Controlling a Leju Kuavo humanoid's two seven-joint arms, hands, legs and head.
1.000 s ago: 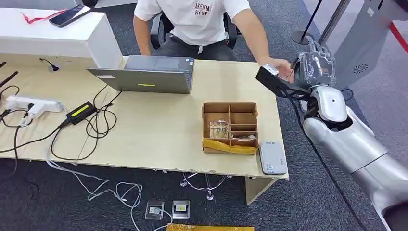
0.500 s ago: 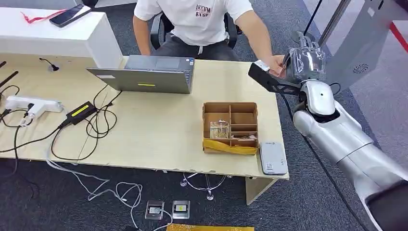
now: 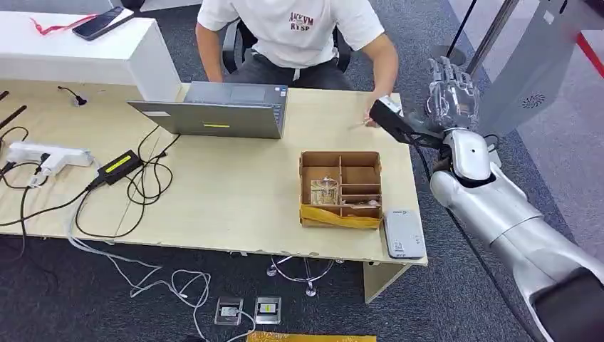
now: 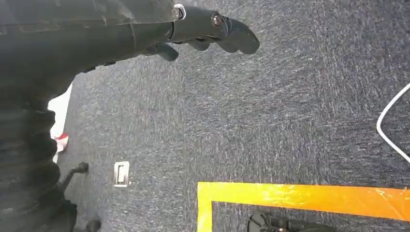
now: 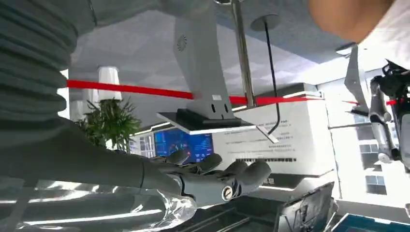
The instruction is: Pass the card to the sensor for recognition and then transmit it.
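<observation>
Right hand (image 3: 450, 89) hovered off the table's (image 3: 235, 206) far right corner, fingers released, holding nothing; person's hand (image 3: 375, 114) nearby. Best withdrawn slowly, clear of it.

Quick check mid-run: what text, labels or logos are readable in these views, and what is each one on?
Person's white shirt: dark red chest print in two lines, too blurred to read with certainty.
Grey card reader at the table's near right corner: small marks, too small to read.
Laptop: a yellow strip, no legible text.
White wall panel in the right wrist view: lines of print, too blurred to read.
Blue screen: graphics, nothing legible.
</observation>
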